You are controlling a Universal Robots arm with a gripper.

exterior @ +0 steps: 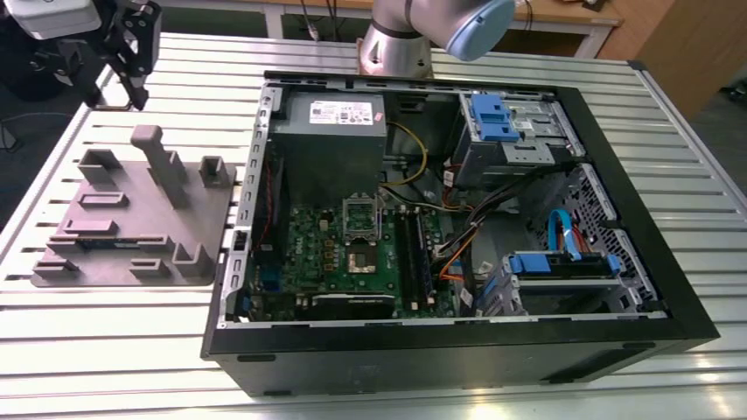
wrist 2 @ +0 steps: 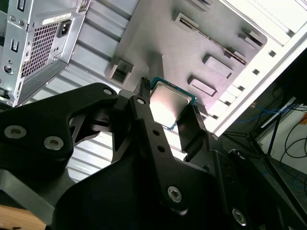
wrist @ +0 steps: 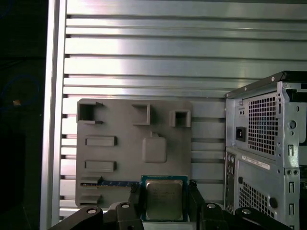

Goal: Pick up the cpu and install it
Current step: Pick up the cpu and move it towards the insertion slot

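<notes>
The fingers [wrist 2: 143, 112] of the tool [wrist 2: 168, 96] hide two edges of the cpu [wrist 2: 169, 106], and the arm [exterior: 403, 44] runs off the exterior view's top.

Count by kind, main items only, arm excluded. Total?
cpu, gripped in the end effector: 1
computer case, side open: 1
grey parts tray: 1
Total: 3

A robotics lab or workshop is suggested: an opened computer case [exterior: 467, 354] is laid on a slatted aluminium table [exterior: 111, 350], a grey fixture plate [exterior: 140, 229] is set beside the case, and a robot arm's base [exterior: 394, 51] is mounted behind it.
</notes>
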